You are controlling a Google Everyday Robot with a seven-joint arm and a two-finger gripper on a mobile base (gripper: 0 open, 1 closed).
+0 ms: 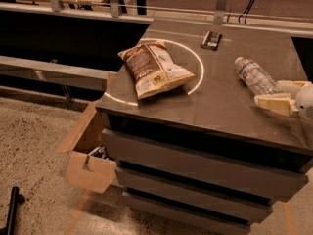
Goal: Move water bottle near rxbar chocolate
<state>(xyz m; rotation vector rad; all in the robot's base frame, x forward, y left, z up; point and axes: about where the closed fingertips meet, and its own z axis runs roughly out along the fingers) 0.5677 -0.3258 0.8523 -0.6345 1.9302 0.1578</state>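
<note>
The water bottle (253, 75) lies on its side at the right of the grey cabinet top (220, 106), with its white cap pointing to the far left. The rxbar chocolate (211, 40), a small dark bar, lies at the far edge of the top, well beyond the bottle. My gripper (284, 95) comes in from the right edge at the bottle's near end. It is open, with one cream finger (274, 104) in front of the bottle's base and the other (294, 85) behind it. Nothing is held.
A big brown-and-white chip bag (154, 68) lies at the left-middle of the top inside a bright ring of light. Drawers run down the cabinet front. An open cardboard box (88, 155) sits on the floor at the left. A railing (98, 11) runs behind.
</note>
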